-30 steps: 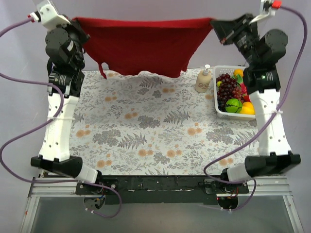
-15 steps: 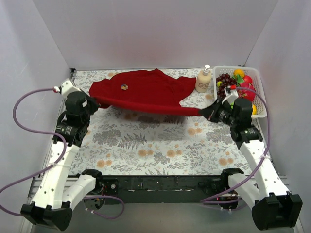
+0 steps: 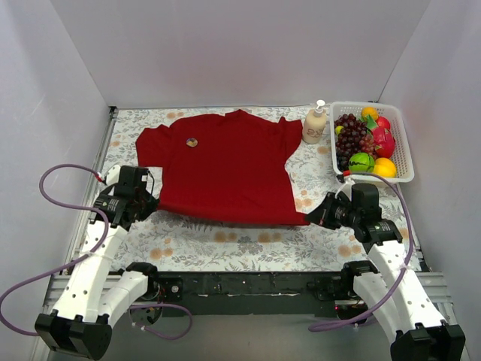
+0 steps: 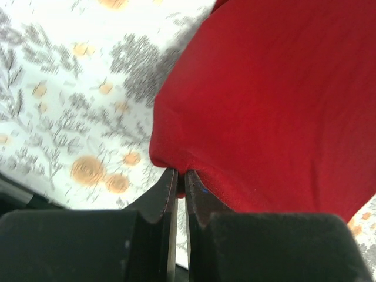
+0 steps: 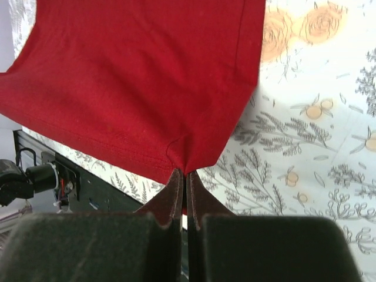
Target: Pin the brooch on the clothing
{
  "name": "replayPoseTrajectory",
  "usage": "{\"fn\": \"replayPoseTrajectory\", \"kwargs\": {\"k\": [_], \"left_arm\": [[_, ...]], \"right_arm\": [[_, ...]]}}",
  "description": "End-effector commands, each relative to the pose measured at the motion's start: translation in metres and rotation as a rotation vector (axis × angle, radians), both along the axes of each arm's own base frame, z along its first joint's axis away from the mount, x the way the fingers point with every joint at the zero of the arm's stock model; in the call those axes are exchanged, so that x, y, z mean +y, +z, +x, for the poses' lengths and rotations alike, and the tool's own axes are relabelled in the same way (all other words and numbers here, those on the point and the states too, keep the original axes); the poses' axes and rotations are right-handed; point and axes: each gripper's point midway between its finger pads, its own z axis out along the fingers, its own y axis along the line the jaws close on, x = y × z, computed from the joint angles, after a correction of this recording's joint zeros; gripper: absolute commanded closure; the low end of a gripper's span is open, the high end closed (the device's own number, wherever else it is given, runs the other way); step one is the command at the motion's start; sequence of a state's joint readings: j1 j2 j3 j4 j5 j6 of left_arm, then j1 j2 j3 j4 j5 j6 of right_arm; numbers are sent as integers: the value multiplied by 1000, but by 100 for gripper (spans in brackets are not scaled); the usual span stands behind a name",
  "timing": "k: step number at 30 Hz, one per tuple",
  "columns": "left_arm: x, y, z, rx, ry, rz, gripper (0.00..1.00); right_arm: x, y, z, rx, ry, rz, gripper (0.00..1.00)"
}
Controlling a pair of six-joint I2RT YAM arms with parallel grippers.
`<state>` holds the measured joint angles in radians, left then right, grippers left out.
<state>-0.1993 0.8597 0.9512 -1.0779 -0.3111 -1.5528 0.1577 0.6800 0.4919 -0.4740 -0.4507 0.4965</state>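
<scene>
Top view: the dark red T-shirt (image 3: 225,177) is in the middle of the frame, its upper part on the table and its hem held up in the air. Its neck points to the top edge, the short sleeves reach out to either side, and the hem is lowest in the frame. The cloth looks matte and soft, a plain fabric. A stitched hem line shows in the right wrist view.

The brooch (image 3: 192,141) sits on the shirt, at its upper left in the frame. It is a tiny round disc, pale with a darker patch; we cannot resolve finer detail.

Left gripper (image 4: 181,176): the dark jaws are pinched tight on the lower left hem corner, with the fabric bunched into a small fold at the tips.

Right gripper (image 5: 186,175): the jaws are likewise clamped on the lower right hem corner, and the cloth puckers there.

The table covering (image 3: 225,241) is white, printed with grey ferns and orange flowers. At upper right a cream pump bottle (image 3: 314,126) stands just beside a white slatted basket (image 3: 403,143) of fruit.
</scene>
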Motion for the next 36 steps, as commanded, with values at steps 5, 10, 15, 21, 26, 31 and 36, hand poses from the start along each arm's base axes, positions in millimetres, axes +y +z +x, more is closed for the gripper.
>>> {"fn": "replayPoseTrajectory", "kwargs": {"k": [5, 10, 15, 21, 26, 31, 36], "left_arm": [[8, -17, -49, 140, 107, -36, 100], [13, -16, -59, 147, 153, -37, 100], [18, -23, -64, 185, 197, -19, 100], [17, -21, -71, 159, 207, -42, 100], [14, -24, -73, 169, 196, -60, 99], [10, -17, -73, 139, 171, -80, 100], [0, 1, -72, 73, 137, -144, 93]], "right_arm": [[-7, -19, -41, 156, 24, -44, 99], [-5, -25, -64, 246, 59, -35, 99], [-4, -24, -77, 288, 75, -29, 99], [-2, -16, -84, 308, 77, -12, 99], [-2, -20, -95, 344, 91, -5, 99], [-1, -19, -104, 358, 112, 7, 99], [4, -18, -116, 357, 174, 39, 95]]}}
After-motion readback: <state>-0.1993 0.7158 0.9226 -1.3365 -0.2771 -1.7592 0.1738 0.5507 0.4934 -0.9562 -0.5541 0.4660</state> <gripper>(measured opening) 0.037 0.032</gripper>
